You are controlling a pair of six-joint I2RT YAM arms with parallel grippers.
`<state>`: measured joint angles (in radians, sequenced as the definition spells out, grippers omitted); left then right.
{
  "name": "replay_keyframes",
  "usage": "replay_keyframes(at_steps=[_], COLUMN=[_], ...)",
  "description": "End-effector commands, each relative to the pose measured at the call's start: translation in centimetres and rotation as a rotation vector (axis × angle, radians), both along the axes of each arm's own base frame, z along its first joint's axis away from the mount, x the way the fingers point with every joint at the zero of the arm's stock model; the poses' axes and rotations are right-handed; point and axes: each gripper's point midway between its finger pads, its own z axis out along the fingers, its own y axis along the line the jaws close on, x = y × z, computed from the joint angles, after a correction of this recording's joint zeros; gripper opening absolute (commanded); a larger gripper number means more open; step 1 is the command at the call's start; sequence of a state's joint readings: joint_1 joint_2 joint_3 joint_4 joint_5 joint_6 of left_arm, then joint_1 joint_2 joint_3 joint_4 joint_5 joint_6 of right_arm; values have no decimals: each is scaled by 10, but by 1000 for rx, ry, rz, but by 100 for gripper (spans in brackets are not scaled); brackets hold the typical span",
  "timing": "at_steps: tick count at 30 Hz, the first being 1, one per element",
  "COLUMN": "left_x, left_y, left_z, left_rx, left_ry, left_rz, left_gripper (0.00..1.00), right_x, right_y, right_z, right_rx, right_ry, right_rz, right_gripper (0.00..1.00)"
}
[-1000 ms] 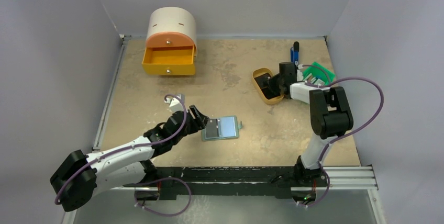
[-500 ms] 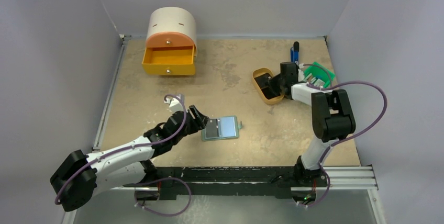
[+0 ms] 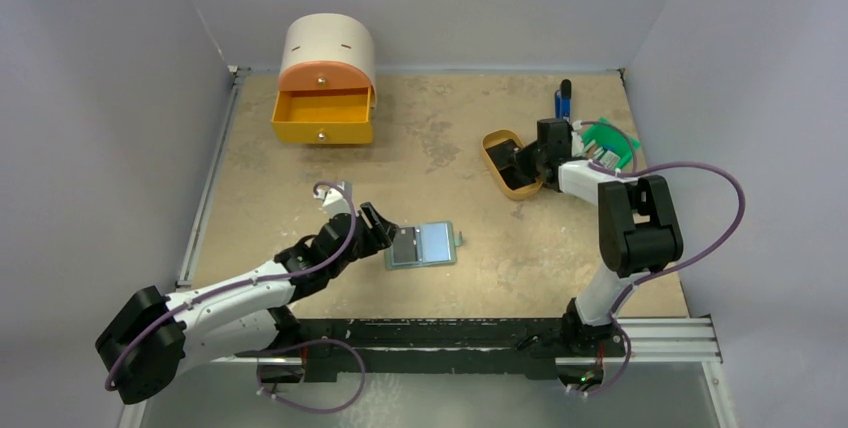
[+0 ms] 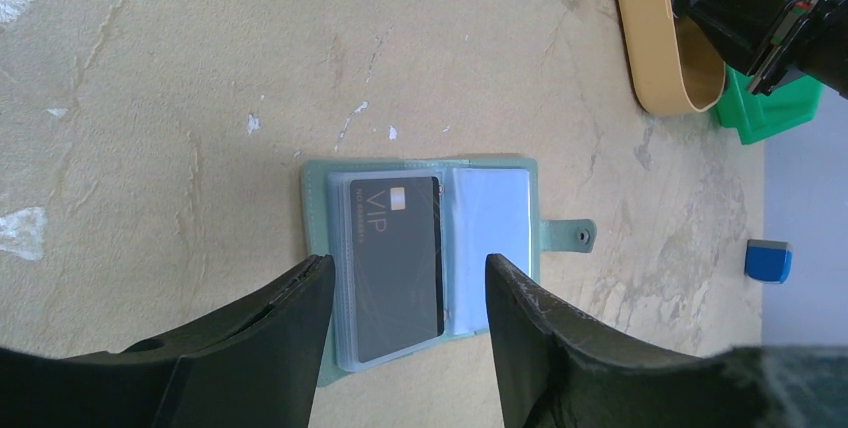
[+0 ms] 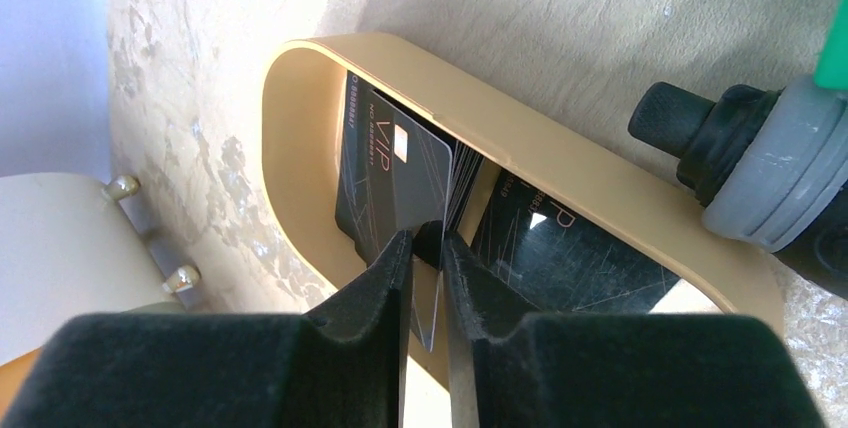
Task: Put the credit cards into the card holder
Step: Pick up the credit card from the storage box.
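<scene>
The card holder (image 3: 424,245) lies open on the table, also in the left wrist view (image 4: 500,218). A black credit card (image 4: 392,268) sits in its left pocket. My left gripper (image 3: 388,231) is open just left of the holder, and its jaws straddle the holder's near edge (image 4: 405,273). My right gripper (image 3: 522,161) reaches into the tan oval tray (image 3: 494,144). It is nearly shut around the edge of a black credit card (image 5: 395,173) that stands tilted up in the tray (image 5: 300,138). More black cards (image 5: 570,253) lie flat under it.
An orange drawer unit (image 3: 324,88) with an open drawer stands at the back left. A blue stick (image 3: 564,100) and a green bin (image 3: 612,140) sit beside the tray at the back right. The right arm's cable loops out to the right.
The right arm's elbow has shifted a little to the right while its gripper stays in the tray. The left arm and the card holder have not moved.
</scene>
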<state>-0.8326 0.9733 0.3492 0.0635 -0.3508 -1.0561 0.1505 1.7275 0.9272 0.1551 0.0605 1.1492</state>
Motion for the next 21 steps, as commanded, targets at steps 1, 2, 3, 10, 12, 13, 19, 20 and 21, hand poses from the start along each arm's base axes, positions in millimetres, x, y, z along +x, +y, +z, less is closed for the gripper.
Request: replay_keyframes(at_steps=[1,2,3,10,12,13,19,20,21], left_x=[4,3,3,3,3,3,4,4,5], left_y=[-6,-6,-7,-7,-7,-7,-8,-9,-9], left_z=[9,8,7,5,5,4,4,4,4], left_rx=[-39,-39,-38,-33,-32,-30,-22,-23,-22], left_ry=[-23,-22,-20,-14,-14,-13,-12,-12,-11], left_rz=[0,-1,-4,-6,-6,-5,-8,-9,-10], left_gripper=[56,56,56,56,56,56,56,56,56], right_x=[-4,-5,-5,-5,-5,-4,-6,-6,-7], right_y=[-3,-3,-3,-3,-4,-4,-5,-5,-6], right_z=[6,4,3,-10,-11,-11,-13,-12,-13], right_rx=[-29,-30,-30,-29,-30,-31,-33,-34,-35], right_ry=[-1,4,7,36,39,40,42,39,41], right_rz=[13,14,17,23,25,26,25,26,26], right_gripper=[21,23,24,26,26,26,23,22,22])
